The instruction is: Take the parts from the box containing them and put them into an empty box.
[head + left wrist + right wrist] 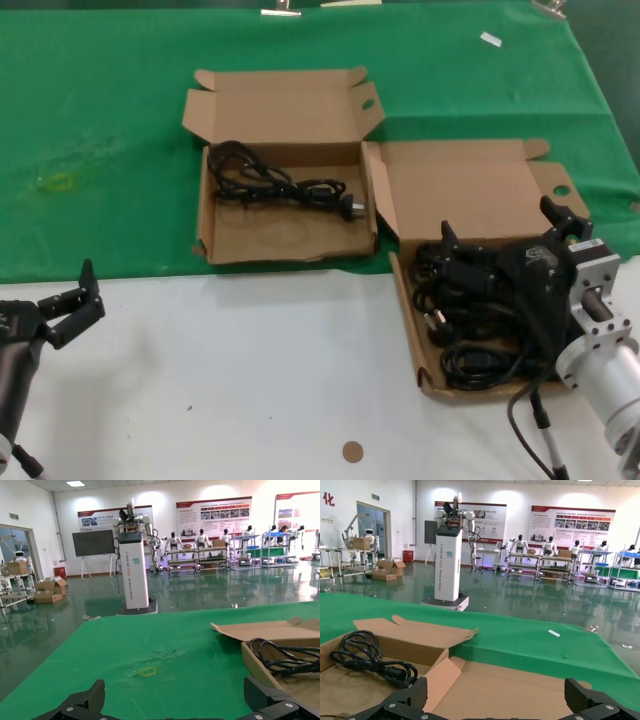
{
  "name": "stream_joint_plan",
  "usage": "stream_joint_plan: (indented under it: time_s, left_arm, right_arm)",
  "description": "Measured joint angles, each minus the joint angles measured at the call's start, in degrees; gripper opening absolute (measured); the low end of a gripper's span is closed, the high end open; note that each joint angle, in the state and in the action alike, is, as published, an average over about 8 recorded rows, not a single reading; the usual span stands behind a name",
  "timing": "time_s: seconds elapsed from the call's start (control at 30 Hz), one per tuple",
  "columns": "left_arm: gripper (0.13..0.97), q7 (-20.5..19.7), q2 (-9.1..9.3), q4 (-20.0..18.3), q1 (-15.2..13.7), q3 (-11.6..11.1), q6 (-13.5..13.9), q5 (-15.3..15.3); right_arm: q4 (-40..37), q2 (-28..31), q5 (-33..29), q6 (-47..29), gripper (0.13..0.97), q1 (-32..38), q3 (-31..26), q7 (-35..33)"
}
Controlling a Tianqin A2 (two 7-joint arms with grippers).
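Right gripper (497, 246), fingers spread over remaining cords (470, 330) in source box (480, 190); one cord (275, 182) already transferred, left gripper (75, 300) parked, spread.

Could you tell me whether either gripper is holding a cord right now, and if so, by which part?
Nothing is held. The right gripper hangs open above the cords in the right box, and the left gripper waits open over the white table.
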Motion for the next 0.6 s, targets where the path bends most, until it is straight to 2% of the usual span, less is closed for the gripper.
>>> stream_joint_plan:
  time_s: [0.6]
  left_arm:
    - [0.966, 0.0, 0.0, 0.0, 0.0, 0.0, 0.0, 0.0]
  right_arm:
    - [0.0, 0.0, 0.0, 0.0, 0.966, 0.0, 0.0, 0.0]
